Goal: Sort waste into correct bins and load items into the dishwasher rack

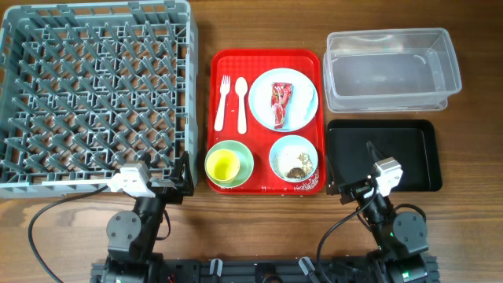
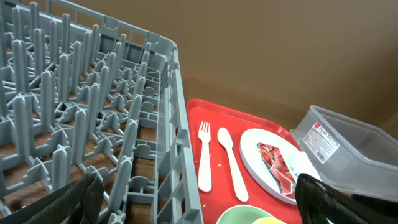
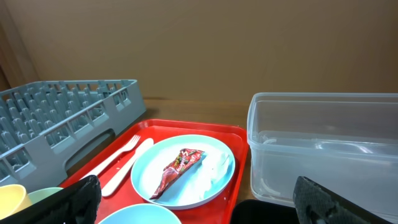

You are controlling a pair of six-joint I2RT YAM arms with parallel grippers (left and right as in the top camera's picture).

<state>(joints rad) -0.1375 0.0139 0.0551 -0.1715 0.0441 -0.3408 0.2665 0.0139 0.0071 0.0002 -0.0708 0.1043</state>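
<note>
The grey dishwasher rack [image 1: 191, 79] stands at the left. A red serving tray [image 1: 263, 63] holds a white fork [image 1: 222, 102], a spoon [image 1: 242, 104], and a pale blue plate [image 1: 302, 82] with the red-and-white wrapper [image 1: 280, 104] and a white scrap [image 3: 217, 163]. It also holds a yellow cup [image 1: 222, 166] in one bowl [image 1: 244, 157], and a second bowl [image 1: 277, 157] of crumbs [image 1: 296, 169]. The clear tub [image 1: 389, 71] and black tray [image 1: 393, 157] are at the right. My left gripper [image 2: 199, 202] and right gripper [image 3: 199, 205] are open and empty, raised near the front edge.
Both arm bases sit at the table's front edge with cables trailing left and centre. The rack's front right corner is close to my left gripper [image 1: 182, 185]. The black tray's front left corner is beside my right gripper [image 1: 346, 189].
</note>
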